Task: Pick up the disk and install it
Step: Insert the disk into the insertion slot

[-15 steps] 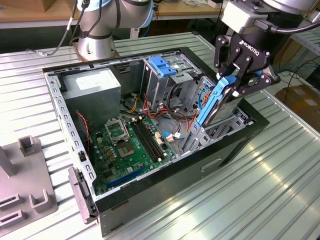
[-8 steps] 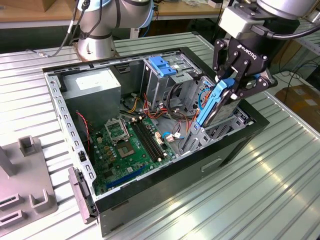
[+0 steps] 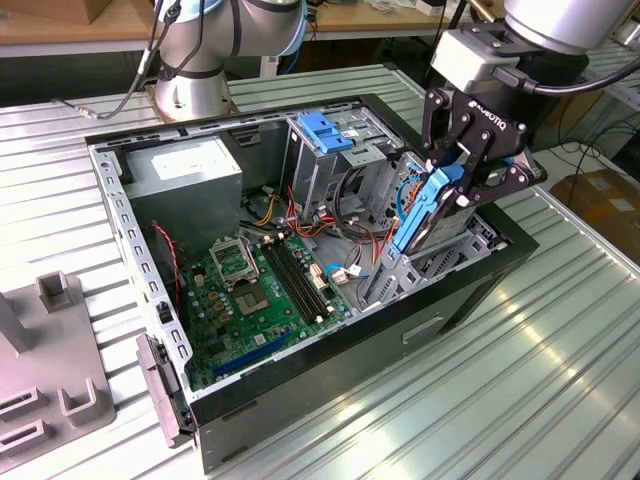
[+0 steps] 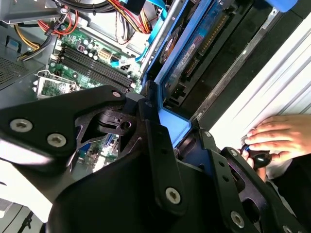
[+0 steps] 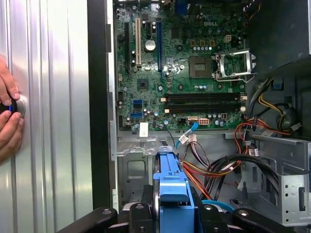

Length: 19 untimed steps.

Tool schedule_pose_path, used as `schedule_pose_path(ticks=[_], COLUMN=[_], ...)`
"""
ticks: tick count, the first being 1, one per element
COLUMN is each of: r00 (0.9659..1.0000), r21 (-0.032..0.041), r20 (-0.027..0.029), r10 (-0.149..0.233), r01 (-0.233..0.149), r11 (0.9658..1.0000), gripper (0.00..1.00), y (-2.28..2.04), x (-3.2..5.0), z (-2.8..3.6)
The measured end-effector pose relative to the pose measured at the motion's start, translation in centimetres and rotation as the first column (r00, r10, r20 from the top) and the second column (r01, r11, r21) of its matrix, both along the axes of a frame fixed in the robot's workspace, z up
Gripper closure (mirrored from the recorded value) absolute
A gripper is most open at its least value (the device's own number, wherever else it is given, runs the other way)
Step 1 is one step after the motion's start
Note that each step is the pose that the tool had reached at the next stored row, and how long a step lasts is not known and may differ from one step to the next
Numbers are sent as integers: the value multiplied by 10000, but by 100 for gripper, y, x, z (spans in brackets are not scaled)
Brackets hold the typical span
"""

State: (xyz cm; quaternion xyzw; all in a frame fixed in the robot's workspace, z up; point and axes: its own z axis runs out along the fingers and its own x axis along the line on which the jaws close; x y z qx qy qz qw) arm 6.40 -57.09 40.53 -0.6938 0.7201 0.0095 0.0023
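The arm (image 3: 195, 45) is built of fat silver-grey tubes with pale blue caps at the joints, and a thin dark cable (image 3: 152, 40) runs down beside its round base. Its wrist end (image 3: 560, 18) is the same smooth silver. Under that sits a light grey block (image 3: 478, 55), then the gripper (image 3: 462, 190), all matt black linkage bars with small white lettering. In the second wrist view those bars carry shiny silver screws (image 4: 173, 195).
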Motion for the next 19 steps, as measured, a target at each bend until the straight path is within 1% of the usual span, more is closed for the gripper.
schedule_pose_path(ticks=[5, 7, 9, 11, 13, 15, 17, 19], r00=[10000, 10000, 10000, 10000, 10000, 10000, 10000, 10000], r21=[1, -2, -1, 0, 0, 0, 0, -1], r20=[1, 0, 0, 1, 1, 0, 0, 0], r10=[0, 0, 0, 0, 0, 0, 0, 0], r01=[0, 0, 0, 0, 0, 0, 0, 0], r11=[10000, 10000, 10000, 10000, 10000, 10000, 10000, 10000], gripper=[63, 63, 63, 63, 63, 63, 63, 63], y=[0, 0, -1, -1, -1, -1, -1, -1], x=[0, 0, 0, 0, 0, 0, 0, 0], z=[-93, -112, -148, -170, -211, -235, -278, -298])
